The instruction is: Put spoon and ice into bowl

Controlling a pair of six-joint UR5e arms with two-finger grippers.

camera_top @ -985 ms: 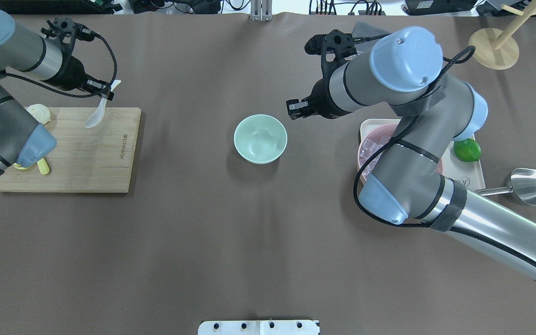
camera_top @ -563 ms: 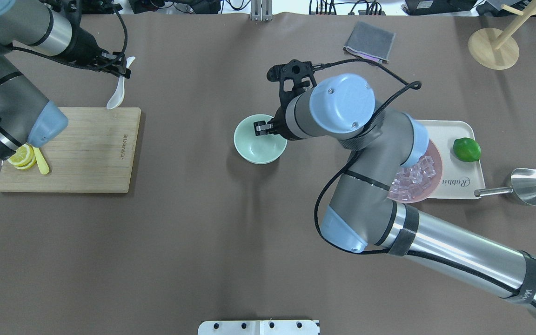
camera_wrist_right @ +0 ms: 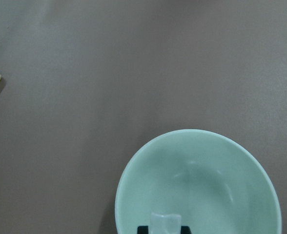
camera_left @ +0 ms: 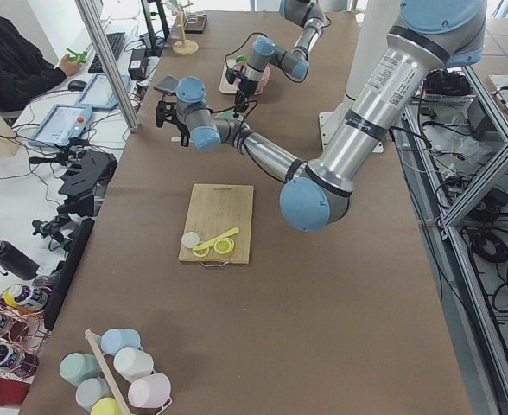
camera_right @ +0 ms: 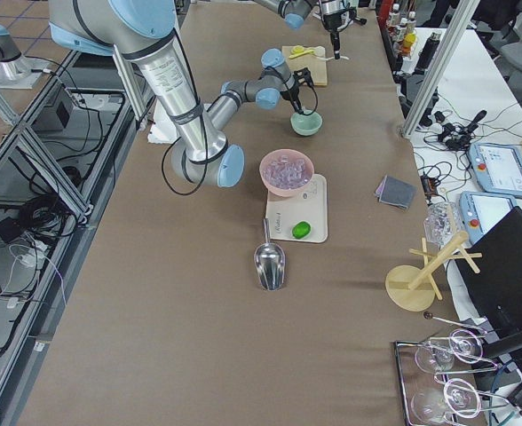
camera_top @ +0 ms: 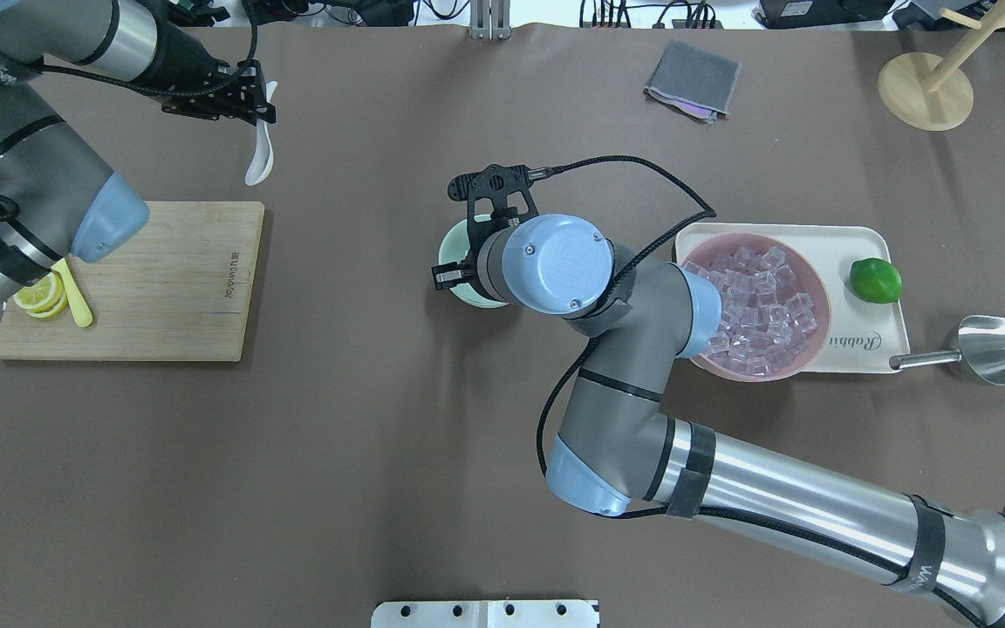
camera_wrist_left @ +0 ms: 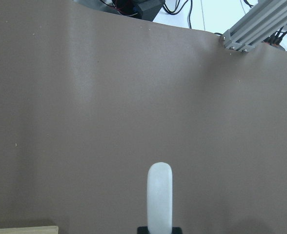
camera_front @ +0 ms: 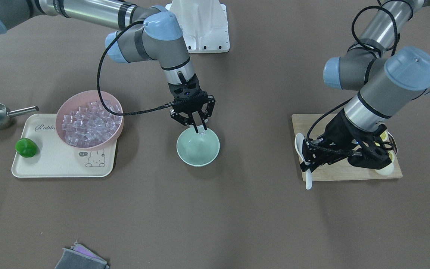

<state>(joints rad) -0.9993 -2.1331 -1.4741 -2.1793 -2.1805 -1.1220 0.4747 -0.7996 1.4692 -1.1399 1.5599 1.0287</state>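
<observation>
I see a wooden cutting board [camera_top: 162, 288] with lemon slices [camera_top: 38, 295] and a yellow utensil [camera_top: 75, 301] at its left edge. A cream tray [camera_top: 860, 344] carries a pink bowl [camera_top: 824, 305] and a lime [camera_top: 875, 281]. A metal scoop [camera_top: 991, 349] lies just beside it. A grey cloth [camera_top: 693, 80] sits near the table's far edge.

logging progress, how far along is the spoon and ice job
Done: nothing, the bowl is empty. In hand: right claw grips ice over the bowl; left claw grips the spoon far from it. To do: release the ice, bring the spoon over.
</observation>
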